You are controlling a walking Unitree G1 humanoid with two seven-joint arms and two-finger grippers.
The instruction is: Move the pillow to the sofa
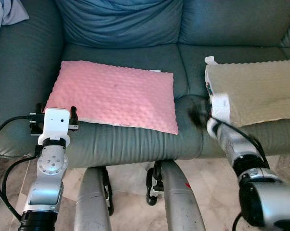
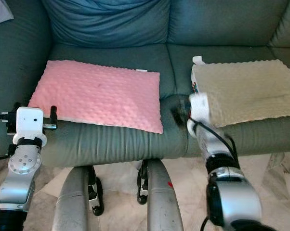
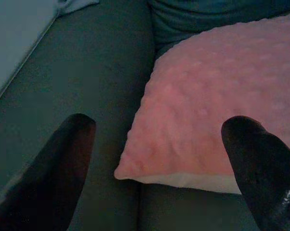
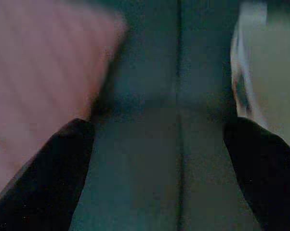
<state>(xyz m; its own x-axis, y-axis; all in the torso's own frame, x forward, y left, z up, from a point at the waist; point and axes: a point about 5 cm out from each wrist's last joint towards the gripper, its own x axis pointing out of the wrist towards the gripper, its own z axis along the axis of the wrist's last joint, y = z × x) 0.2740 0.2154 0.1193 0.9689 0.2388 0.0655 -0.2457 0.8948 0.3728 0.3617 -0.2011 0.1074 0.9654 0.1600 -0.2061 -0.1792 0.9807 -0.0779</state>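
I have the pink pillow [image 1: 113,96] lying flat on the left seat of the sofa [image 1: 135,139], and a beige pillow [image 1: 256,91] on the seat at 3 o'clock from it. Both rest on the cushions, and the step in hand is to bring my right gripper to the pink pillow's right edge and take hold of it.

My left gripper [image 3: 159,159] sits at the pink pillow's 7 o'clock corner, jaws spread wide with nothing between them; the wrist view shows that corner just ahead of the fingers [image 3: 58,168], not touching. My right gripper [image 4: 159,163] is blurred in the head views, down in the gap between the two pillows at the front edge of the seat. Its jaws are also wide apart and empty, with the seam of the cushions running between them.

To do this well I would keep both jaws apart and bring the right gripper to that edge, low and slow, so no finger snags the nubbly cover or drags either pillow off the front edge. The right wrist is above the beige pillow's left edge, so I would clear that first.
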